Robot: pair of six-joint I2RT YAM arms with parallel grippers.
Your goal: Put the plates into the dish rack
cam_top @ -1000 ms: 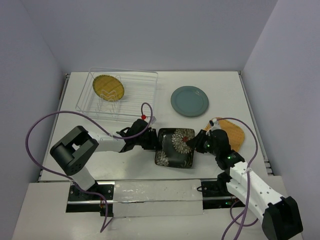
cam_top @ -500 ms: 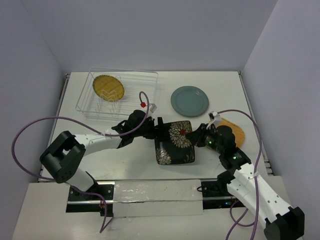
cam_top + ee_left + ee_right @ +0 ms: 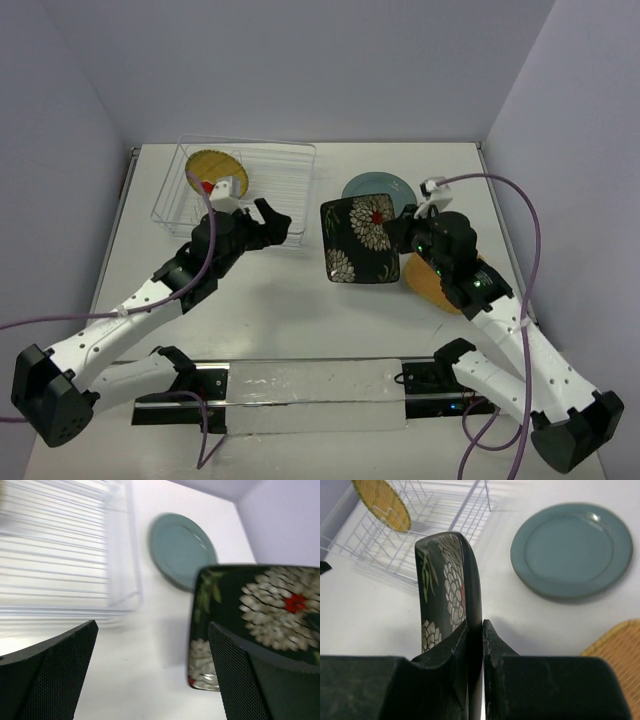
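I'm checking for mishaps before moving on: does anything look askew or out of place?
Only the black flowered plate: it is off the table, standing on edge, pinched at its rim by the right end effector. The left end effector is open and empty. Nothing looks spilled or broken.

Open table [image 3: 300,295] lies between the left gripper [image 3: 278,222] and the upright black plate [image 3: 355,240]; dish rack [image 3: 288,178] slots right of the yellow plate [image 3: 210,163] stand bare; the teal plate [image 3: 365,186] lies flat, far right of the rack
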